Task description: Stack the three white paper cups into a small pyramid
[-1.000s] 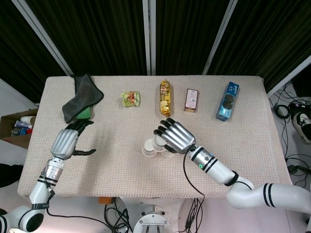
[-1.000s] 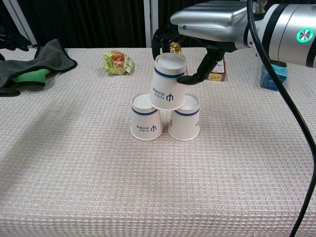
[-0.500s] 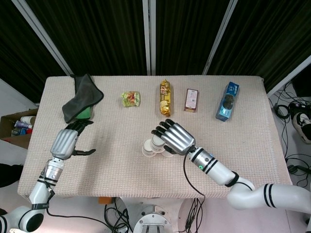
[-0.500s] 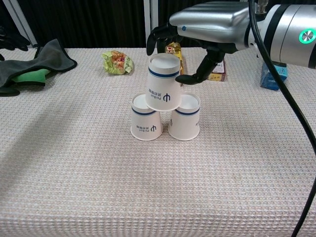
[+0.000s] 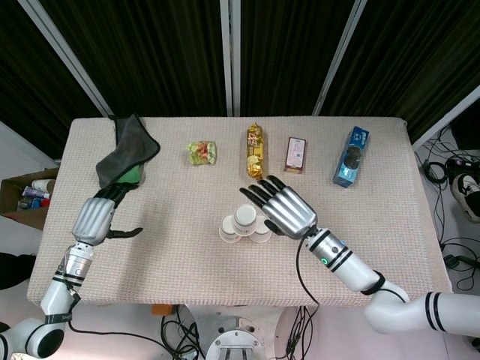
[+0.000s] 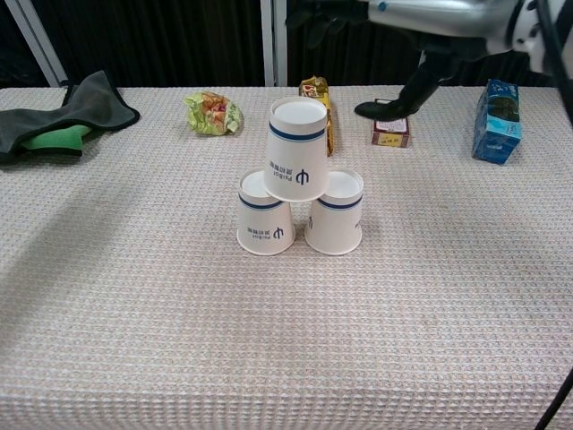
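Note:
Three white paper cups stand upside down in a pyramid near the table's middle. The top cup (image 6: 296, 149) (image 5: 244, 217) rests on the left lower cup (image 6: 263, 215) (image 5: 229, 229) and the right lower cup (image 6: 336, 213) (image 5: 260, 234). My right hand (image 5: 283, 207) (image 6: 414, 36) hovers just right of and above the stack, fingers spread, holding nothing and clear of the cups. Over the table's left edge, my left hand (image 5: 96, 217) floats with its fingers apart and empty; the chest view does not show it.
Along the far side lie a dark cloth over a green item (image 5: 124, 160) (image 6: 63, 112), a crumpled green snack wrapper (image 5: 202, 153) (image 6: 213, 113), a gold snack bag (image 5: 256, 149), a brown box (image 5: 295, 154) (image 6: 391, 133) and a blue carton (image 5: 351, 157) (image 6: 498, 120). A cardboard box (image 5: 26, 196) sits off the left edge.
My right hand set the top cup down onto the two lower cups, let go of it, and has lifted up and away to the right. The left hand shifted slightly left.

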Controlling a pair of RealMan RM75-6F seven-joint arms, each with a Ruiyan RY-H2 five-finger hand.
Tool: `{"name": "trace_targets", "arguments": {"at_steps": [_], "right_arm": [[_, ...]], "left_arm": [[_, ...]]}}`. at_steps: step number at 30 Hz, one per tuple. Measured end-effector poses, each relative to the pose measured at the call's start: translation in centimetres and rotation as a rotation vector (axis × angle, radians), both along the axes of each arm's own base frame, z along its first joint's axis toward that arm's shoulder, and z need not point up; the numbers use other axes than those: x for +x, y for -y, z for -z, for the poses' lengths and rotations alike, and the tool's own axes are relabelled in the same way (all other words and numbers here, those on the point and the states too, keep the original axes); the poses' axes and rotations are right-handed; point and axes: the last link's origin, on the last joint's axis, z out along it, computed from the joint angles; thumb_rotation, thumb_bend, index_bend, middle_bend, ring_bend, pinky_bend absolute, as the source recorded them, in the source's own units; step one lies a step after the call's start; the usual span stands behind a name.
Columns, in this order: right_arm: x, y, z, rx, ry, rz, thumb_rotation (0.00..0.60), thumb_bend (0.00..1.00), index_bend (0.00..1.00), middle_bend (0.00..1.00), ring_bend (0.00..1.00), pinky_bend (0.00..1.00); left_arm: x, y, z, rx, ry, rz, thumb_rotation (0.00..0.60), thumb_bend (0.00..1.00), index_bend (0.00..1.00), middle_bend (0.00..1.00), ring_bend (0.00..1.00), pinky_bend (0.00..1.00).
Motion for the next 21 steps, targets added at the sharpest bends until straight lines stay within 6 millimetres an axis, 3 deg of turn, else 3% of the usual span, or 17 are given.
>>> {"name": "trace_targets", "arguments": {"at_steps": [3, 10, 16, 21], "right_arm": [[-2.0, -0.4, -2.4, -0.089, 0.012, 0.042, 0.600, 0.30, 0.04, 0.14, 0.03, 0.09], [-9.4, -3.3, -7.6, -0.263, 0.096, 0.199, 0.600, 0.30, 0.04, 0.13, 0.03, 0.09], [-16.6, -6.5, -9.3, -0.288, 0.158, 0.322, 0.600, 0.30, 0.04, 0.13, 0.03, 0.09], [-21.1, -9.4, -9.7, -0.293, 0.196, 0.369, 0.600, 0.31, 0.04, 0.14, 0.03, 0.09]], "left_arm": [[-1.3, 0.0, -1.0, 0.055, -0.051, -0.022, 0.600, 0.04, 0.19, 0.18, 0.16, 0.25], [-5.3, 2.0, -4.1, 0.179, -0.174, -0.100, 0.600, 0.04, 0.21, 0.19, 0.16, 0.22], [-8.1, 6.2, -4.8, 0.199, -0.221, -0.158, 0.600, 0.04, 0.21, 0.19, 0.16, 0.22], [-8.5, 9.6, -4.8, 0.213, -0.231, -0.161, 0.600, 0.04, 0.21, 0.19, 0.16, 0.21]]}}
